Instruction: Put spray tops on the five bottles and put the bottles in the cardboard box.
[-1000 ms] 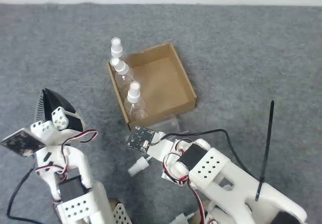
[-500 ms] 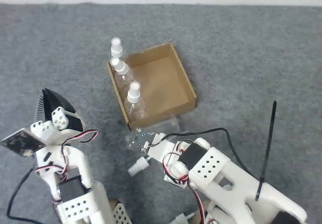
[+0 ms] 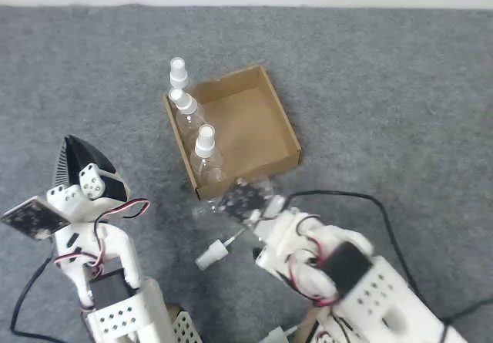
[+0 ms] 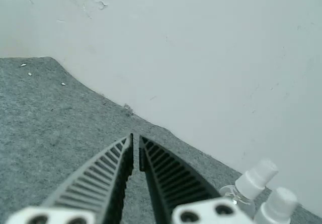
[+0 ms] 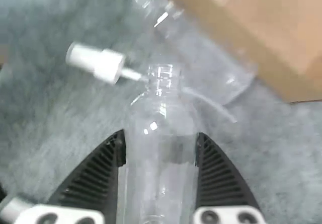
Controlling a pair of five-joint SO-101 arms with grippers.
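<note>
My right gripper [image 5: 160, 138] is shut on a clear bottle [image 5: 161, 128] with no top, its fingers [image 5: 108, 163] pressed against both sides. A loose white spray top [image 5: 96, 64] with its thin tube lies on the carpet just past the bottle's open neck, also seen as a spray top [image 3: 213, 253] from above. A second clear bottle [image 5: 201, 53] lies along the cardboard box [image 5: 251, 17]. The box [image 3: 262, 119] holds two topped bottles [image 3: 204, 149] by its left wall; a third topped bottle [image 3: 179, 72] stands at its back left corner. My left gripper [image 4: 136, 141] is shut, raised and aimed at the wall.
Grey carpet covers the table up to a white wall [image 4: 201, 58] at the back. The right half of the box is bare cardboard. The left arm [image 3: 85, 196] stands at the near left, the right arm [image 3: 339, 274] at the near right.
The right arm has swung and turned, carrying its gripper closer to the box's front wall. The loose spray top and the left arm have stayed in place.
</note>
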